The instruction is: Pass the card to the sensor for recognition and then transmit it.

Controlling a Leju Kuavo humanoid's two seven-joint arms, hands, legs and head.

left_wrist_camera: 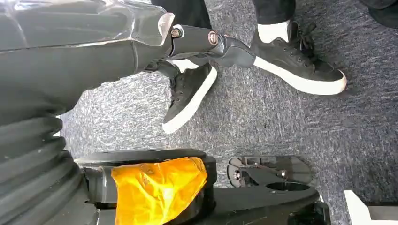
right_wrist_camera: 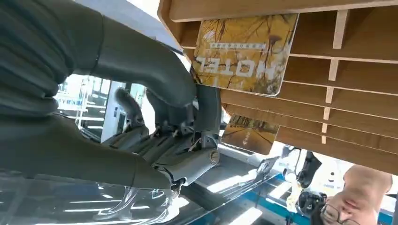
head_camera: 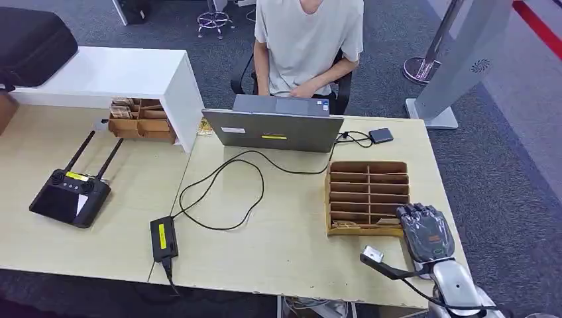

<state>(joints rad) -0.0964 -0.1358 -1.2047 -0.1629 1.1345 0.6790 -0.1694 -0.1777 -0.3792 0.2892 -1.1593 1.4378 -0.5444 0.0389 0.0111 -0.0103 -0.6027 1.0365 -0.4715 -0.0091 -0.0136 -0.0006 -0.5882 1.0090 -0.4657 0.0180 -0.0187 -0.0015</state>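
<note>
Here the right robot hand point(head_camera: 427, 232) sits at the near right corner of the wooden card rack point(head_camera: 366, 196), which stands on the light tabletop point(head_camera: 278, 238) toward its right side. In the right wrist view its dark fingers point(right_wrist_camera: 206, 112) reach up beside a yellow card marked HOTEL point(right_wrist_camera: 244, 51) that lies in one of the rack's slots; a second card point(right_wrist_camera: 248, 133) shows in another slot beyond the fingers. The fingers are close against the edge of the HOTEL card, but whether they actually pinch it cannot be told from these views.

The left robot hand point(left_wrist_camera: 206, 42) hangs low over grey carpet, its fingers wide open with nothing seen in them, near a person's black shoes point(left_wrist_camera: 300, 58).

Across the tabletop a person in a pale shirt point(head_camera: 308, 40) sits behind an open laptop point(head_camera: 278, 129). A black cable point(head_camera: 225, 192) loops from the laptop area to a black box with a yellow label point(head_camera: 163, 238) near the front edge. A black controller with two antennas point(head_camera: 69, 195) lies on the left part of the tabletop, and another wooden rack point(head_camera: 140, 119) sits under a white shelf point(head_camera: 112, 73).
</note>
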